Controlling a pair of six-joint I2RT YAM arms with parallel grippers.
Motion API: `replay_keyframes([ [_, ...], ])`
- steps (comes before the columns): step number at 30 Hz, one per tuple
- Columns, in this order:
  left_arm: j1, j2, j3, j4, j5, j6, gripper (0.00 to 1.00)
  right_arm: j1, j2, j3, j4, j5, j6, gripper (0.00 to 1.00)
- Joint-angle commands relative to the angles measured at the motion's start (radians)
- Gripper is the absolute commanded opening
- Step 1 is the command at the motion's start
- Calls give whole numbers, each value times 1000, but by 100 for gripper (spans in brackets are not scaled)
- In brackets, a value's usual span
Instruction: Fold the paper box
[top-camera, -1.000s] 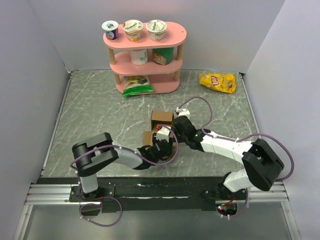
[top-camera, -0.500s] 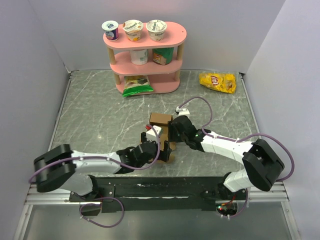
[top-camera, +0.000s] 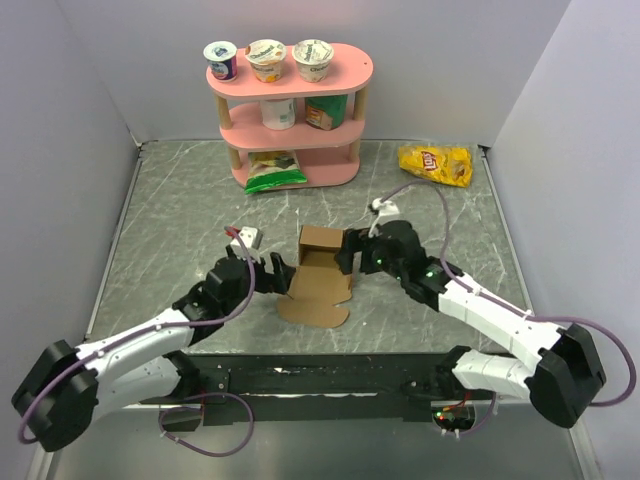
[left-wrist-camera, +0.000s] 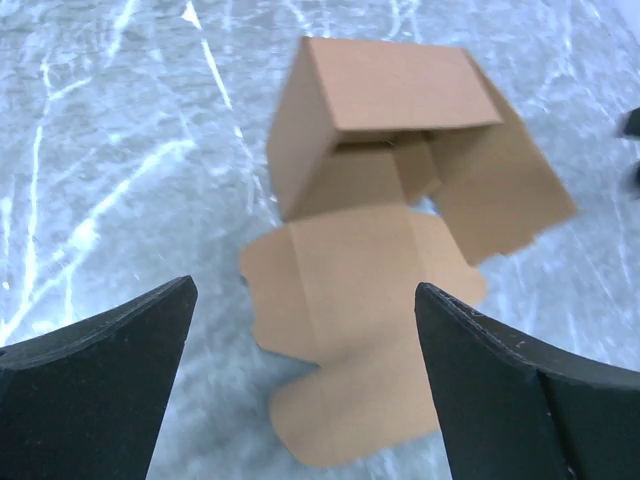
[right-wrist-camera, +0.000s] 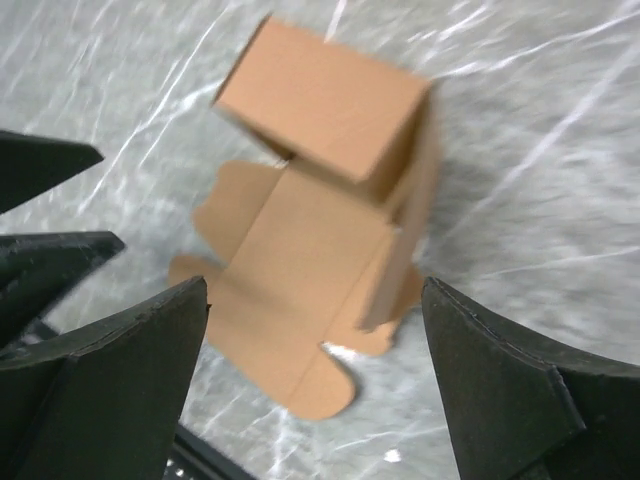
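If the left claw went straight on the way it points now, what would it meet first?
The paper box, most likely its flap lying flat nearest the left claw; exact depth is unclear.

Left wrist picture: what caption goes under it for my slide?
Half-folded paper box on the marble table, framed by the open left gripper.

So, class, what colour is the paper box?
Plain brown cardboard; the paper box shows best in the left wrist view.

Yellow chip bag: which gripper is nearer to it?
Right. The right gripper sits by the paper box on its right side, with the chip bag farther back and to the right. The left gripper is on the box's left side, farther off.
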Motion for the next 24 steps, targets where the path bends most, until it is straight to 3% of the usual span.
replay_keyframes([
  [1, 83, 95, -7, 139, 219, 40, 95, -134, -29, -31, -9, -45, -31, 90],
  [13, 86, 386, 42, 398, 206, 92, 83, -135, 118, -168, 190, -82, -68, 85],
  [17, 86, 468, 66, 458, 143, 87, 75, -109, 167, -168, 232, -85, -91, 87],
  [24, 86, 573, 106, 566, 85, 106, 70, -72, 243, -151, 301, -53, -94, 91],
])
